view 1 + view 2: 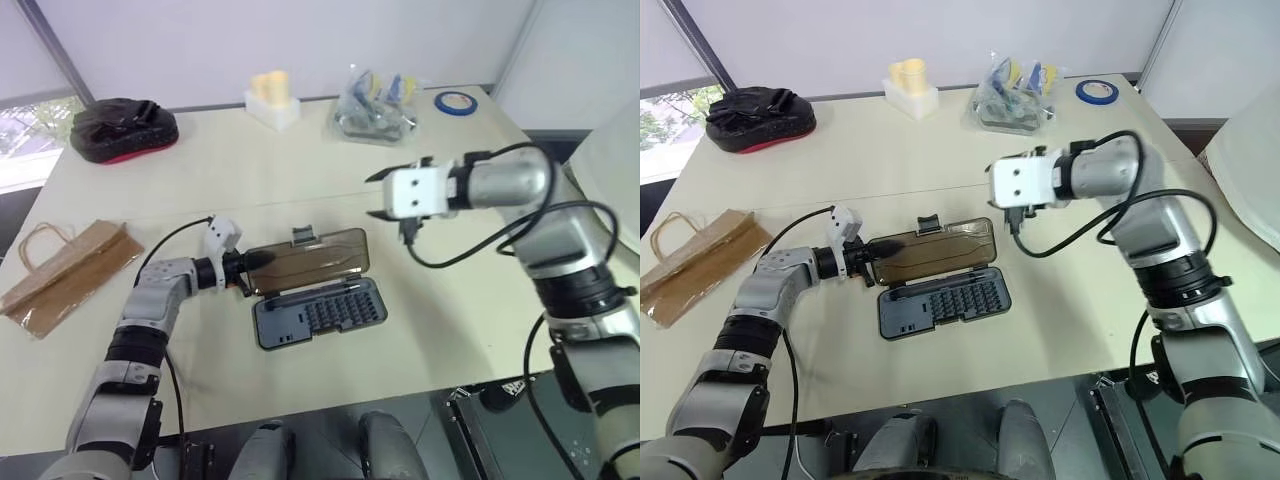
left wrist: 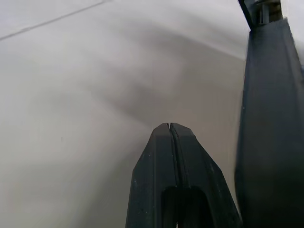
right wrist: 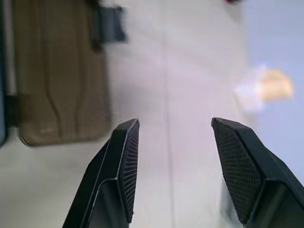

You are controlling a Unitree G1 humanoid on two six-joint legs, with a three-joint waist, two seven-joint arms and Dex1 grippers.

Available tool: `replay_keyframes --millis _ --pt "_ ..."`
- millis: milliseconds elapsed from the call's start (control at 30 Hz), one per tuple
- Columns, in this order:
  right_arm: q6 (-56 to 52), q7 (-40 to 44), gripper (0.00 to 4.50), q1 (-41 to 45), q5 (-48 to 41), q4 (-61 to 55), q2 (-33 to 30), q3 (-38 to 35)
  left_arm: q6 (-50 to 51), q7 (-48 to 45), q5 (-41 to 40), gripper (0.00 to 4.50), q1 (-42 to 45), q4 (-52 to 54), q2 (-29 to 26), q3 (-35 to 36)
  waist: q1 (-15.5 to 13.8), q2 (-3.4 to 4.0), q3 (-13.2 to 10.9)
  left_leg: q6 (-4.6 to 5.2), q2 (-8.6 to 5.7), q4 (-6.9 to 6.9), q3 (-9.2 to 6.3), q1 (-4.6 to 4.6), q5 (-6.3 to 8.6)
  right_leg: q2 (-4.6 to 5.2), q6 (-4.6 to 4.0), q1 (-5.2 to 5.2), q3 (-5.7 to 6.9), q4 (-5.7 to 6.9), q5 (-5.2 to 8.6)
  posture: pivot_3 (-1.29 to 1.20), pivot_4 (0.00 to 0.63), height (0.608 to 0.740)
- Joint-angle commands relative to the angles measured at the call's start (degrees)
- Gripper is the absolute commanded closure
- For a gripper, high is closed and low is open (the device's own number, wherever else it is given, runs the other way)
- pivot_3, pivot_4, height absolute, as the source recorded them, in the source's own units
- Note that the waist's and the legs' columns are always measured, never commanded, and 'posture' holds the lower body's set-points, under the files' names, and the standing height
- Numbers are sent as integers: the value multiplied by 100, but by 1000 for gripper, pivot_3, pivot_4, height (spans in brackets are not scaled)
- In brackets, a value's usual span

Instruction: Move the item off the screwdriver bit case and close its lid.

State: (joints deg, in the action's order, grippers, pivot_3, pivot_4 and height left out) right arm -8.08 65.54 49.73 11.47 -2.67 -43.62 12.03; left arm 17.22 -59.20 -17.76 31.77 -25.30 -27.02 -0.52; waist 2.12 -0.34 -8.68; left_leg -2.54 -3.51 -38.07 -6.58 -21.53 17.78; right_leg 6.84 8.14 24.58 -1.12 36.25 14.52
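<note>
A workshop-like test room: pale table [image 1: 300, 180], blue tape roll [image 1: 455, 101], bagged parts [image 1: 375, 105].

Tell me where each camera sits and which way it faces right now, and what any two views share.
Left eye and right eye: on the head, looking forward and down over the table; both arms, the open case, its lid, the paper bag.
Left wrist: along the shut left gripper, over bare tabletop beside the case's edge.
Right wrist: along the open right gripper, down at the lid.
Shared: the lid, in the head views and the right wrist view.
</note>
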Motion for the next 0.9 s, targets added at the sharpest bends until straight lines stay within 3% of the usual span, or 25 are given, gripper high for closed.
replay_keyframes --millis 33,367,667,900 --pt "-400 -100 2020 -120 -136 -384 -183 -338 201 -174 -284 4500 25 556 -142 200 1 -1 0 1 0 0 1 0 0 0 0 0 0 0 0 0 150 740" --pt "-442 -345 2020 -613 -113 -589 -498 -353 1213 -868 -739 4500 -510 2123 -800 -83 22 -1 -1 3 2 5 1 1 1 1 0 4 -4 0 0 0 150 740" --pt "-397 -429 2020 -606 -158 -532 -488 -319 1471 -1480 -838 4500 -821 2813 -1377 -338 5 -1 -2 4 2 4 2 0 2 1 0 3 -6 -1 0 0 150 740" --pt "-416 -471 2020 -591 -163 -518 -485 -304 1427 -1674 -738 4500 -868 2932 -1395 -649 -13 -1 -2 5 2 4 3 0 3 1 0 2 -7 -2 0 0 150 740"
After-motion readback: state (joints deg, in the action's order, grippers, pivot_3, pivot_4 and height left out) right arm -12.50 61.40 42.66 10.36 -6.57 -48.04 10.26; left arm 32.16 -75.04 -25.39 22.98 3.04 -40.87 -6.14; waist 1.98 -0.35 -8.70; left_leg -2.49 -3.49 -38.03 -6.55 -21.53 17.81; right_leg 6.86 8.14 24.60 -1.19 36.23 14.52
